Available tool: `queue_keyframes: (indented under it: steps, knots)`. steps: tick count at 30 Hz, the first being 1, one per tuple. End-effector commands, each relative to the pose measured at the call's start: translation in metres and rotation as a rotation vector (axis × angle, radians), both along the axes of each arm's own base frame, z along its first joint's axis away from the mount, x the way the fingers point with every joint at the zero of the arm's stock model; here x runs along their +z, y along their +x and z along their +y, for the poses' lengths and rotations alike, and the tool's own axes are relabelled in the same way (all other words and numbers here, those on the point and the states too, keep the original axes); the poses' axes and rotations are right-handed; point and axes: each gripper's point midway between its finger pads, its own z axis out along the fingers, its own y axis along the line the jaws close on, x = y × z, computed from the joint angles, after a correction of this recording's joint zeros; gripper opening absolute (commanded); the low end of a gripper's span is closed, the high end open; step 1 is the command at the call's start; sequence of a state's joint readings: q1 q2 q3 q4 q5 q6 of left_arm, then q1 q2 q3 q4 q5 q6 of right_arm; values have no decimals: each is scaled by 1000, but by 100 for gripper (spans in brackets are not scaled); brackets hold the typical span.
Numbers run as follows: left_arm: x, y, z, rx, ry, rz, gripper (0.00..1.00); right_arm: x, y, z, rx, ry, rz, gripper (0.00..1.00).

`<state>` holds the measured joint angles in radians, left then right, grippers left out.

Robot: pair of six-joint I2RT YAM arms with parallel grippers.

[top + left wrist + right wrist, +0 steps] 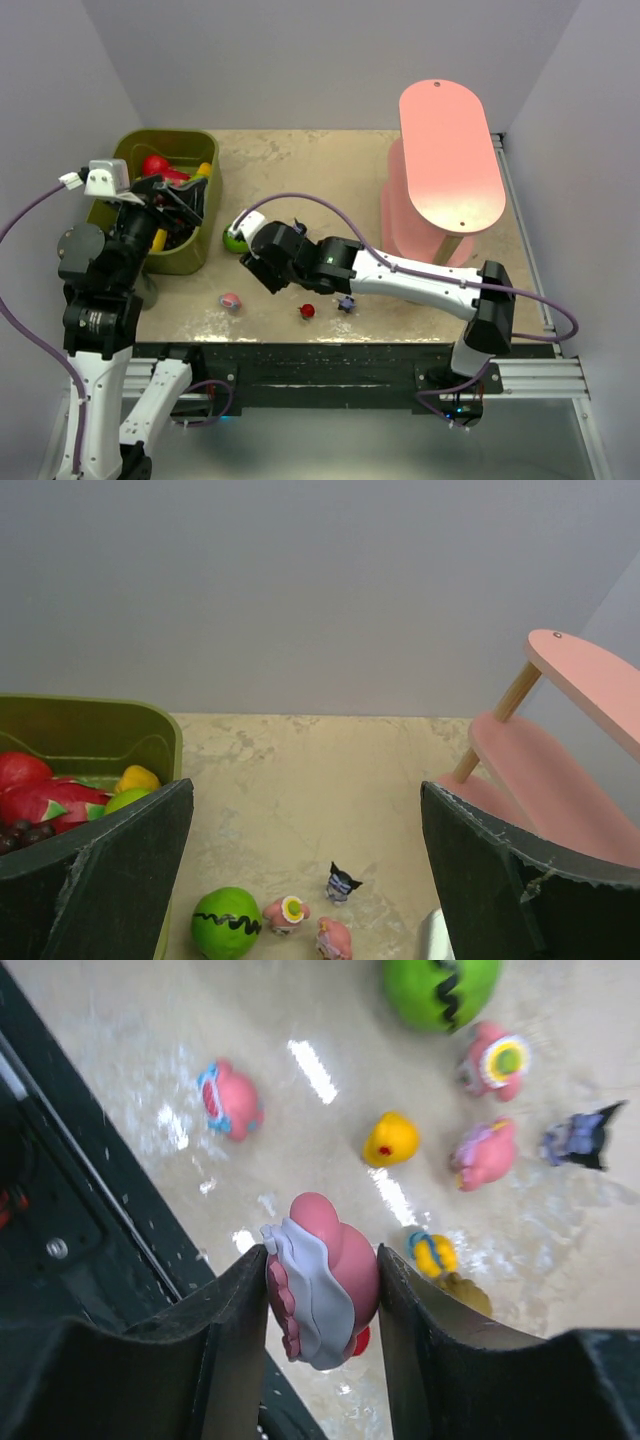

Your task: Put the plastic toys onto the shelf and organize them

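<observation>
Pinching a small pink plastic figurine with a lilac frilled skirt (325, 1305) between its fingers, the right gripper (318, 1270) is holding it above other tiny plastic toys (390, 1140) lying loose beneath its tips. The pickup is looking finished. The next move is likely calling for a swing toward the tall pink three-tier shelf (450, 150), standing well apart on its far side. The left gripper (305, 870) is hanging wide open, empty.
</observation>
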<state>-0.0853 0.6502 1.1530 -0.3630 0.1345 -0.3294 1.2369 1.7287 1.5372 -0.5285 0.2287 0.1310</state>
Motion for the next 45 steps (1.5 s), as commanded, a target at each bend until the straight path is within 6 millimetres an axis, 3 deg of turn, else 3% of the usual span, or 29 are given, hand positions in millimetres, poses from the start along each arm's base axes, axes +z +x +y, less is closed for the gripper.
queue_keyframes:
  steps: [1,9,15,21,28,41,45]
  knots:
    - [0,-1,0,-1,1,-12,100,56,18,-39,-242,-9,-60,0]
    - [-9,3,-1,-5,-2,2,100,133,40,-93,-450,15,-182,0]
    - [-22,10,-6,-29,-8,26,100,193,59,-149,-586,75,-233,0]
    - [-41,18,-10,-48,-14,61,100,229,73,-194,-685,124,-267,0]
    - [-68,29,-10,-45,5,127,100,247,88,-226,-769,147,-309,0]
    - [-75,36,-11,-52,14,146,100,218,105,-200,-731,104,-279,0]
    - [-76,37,-13,-63,15,149,100,224,113,-211,-767,96,-295,1]
